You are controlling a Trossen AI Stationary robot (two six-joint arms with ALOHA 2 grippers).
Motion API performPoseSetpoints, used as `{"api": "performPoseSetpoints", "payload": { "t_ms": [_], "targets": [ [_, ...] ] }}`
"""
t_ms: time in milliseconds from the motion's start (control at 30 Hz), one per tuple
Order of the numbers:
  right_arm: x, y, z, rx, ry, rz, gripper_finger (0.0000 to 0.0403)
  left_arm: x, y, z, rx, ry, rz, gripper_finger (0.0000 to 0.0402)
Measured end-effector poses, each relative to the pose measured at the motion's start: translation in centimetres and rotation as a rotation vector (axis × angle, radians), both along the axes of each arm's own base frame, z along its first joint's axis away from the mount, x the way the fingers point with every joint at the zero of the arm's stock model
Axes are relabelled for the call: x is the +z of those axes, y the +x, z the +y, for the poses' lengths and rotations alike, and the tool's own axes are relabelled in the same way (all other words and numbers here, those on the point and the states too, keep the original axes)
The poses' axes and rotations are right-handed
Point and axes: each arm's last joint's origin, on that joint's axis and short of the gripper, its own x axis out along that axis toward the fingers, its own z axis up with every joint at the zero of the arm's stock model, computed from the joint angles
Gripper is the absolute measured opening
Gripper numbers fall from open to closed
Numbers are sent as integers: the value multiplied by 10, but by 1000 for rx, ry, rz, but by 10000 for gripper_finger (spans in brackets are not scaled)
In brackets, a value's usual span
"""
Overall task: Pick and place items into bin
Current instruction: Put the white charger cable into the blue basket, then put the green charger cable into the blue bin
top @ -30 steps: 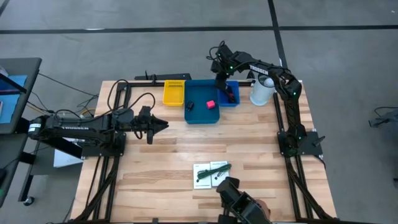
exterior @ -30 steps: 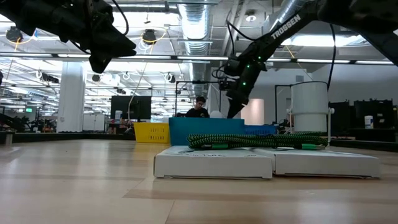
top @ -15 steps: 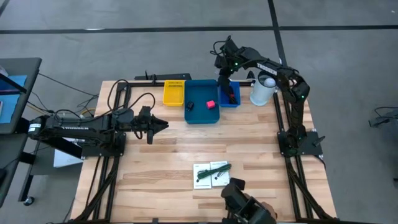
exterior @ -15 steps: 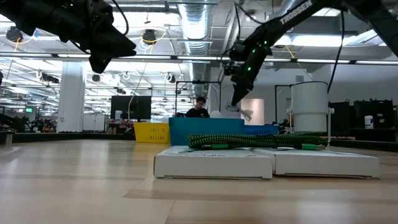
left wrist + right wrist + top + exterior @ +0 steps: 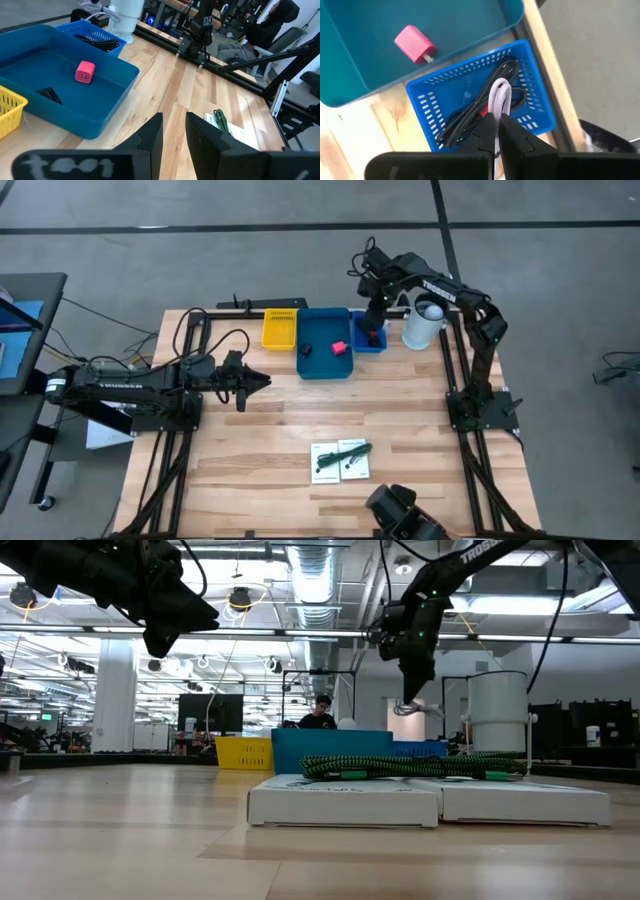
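Near front edge of bench: two white flat cards lie side by side, untouched, with the green stringy piece draped across them. No change is noted here over the last second.

Left side, mid-bench: left gripper hangs above bare wood, waiting, exactly as placed a second ago. In its wrist view the fingers are seen slightly parted with nothing between them.

Far edge: the large blue bin holds the pink-red block and a small black piece. The right gripper has been raised and carried from above the bin's right edge to above the small blue basket beside it. Its fingers have been drawn fully shut, and a pale braided cable loop is pinched at their tips.

Judgement: the cable has been brought from the bin to above the basket, probably to be let go into it; cards and stringy piece remain to be moved.

View differences: the pinched cable and the dark cords under it are resolved in both wrist views. From overhead the basket contents are masked by the arm. In the low view, the pale loop is shown dangling clear of the basket rim.
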Motion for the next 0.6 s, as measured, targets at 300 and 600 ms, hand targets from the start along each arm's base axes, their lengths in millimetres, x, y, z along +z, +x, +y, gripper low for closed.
{"api": "performPoseSetpoints", "payload": {
  "t_ms": [300,600],
  "targets": [
    [-7,11,3,9,35,-35,27,0,0,0,2,-9,2,71],
    [-8,11,6,-31,62,-22,59,0,0,0,2,-10,3,71]
  ]
}}
